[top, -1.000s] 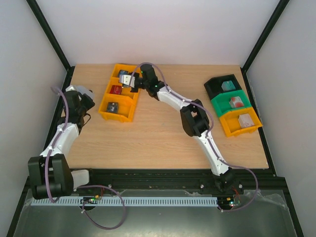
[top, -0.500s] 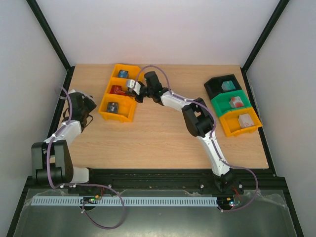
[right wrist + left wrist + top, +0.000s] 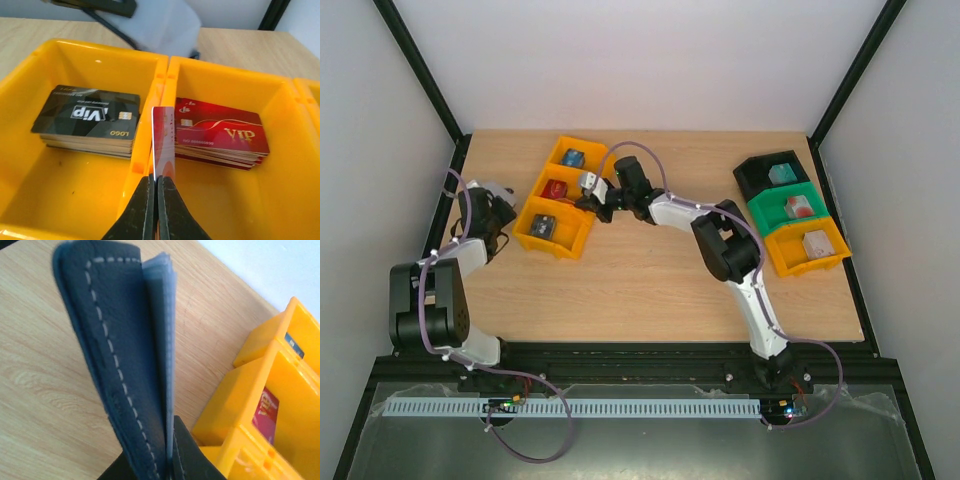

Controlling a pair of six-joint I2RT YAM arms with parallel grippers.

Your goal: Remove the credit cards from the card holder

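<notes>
The card holder (image 3: 115, 355), a dark navy stitched case with lighter blue leaves, stands upright in my left gripper (image 3: 167, 452), which is shut on its lower edge. In the top view the left gripper (image 3: 496, 206) sits at the table's left edge, beside the yellow bin (image 3: 582, 232). My right gripper (image 3: 156, 187) is shut on a red credit card (image 3: 164, 142) held edge-on over the divider between two compartments. A stack of dark credit cards (image 3: 90, 120) lies in the left compartment. The right one holds a red stack (image 3: 220, 135).
The yellow bin (image 3: 157, 80) has three compartments; blue cards (image 3: 572, 157) fill the farthest. A row of black, green and orange bins (image 3: 790, 210) with small items stands at the right. The right arm stretches across the table's middle.
My right gripper has moved with the red card toward the bin's near compartment. The left gripper has lowered, and the yellow bin has shifted slightly.
</notes>
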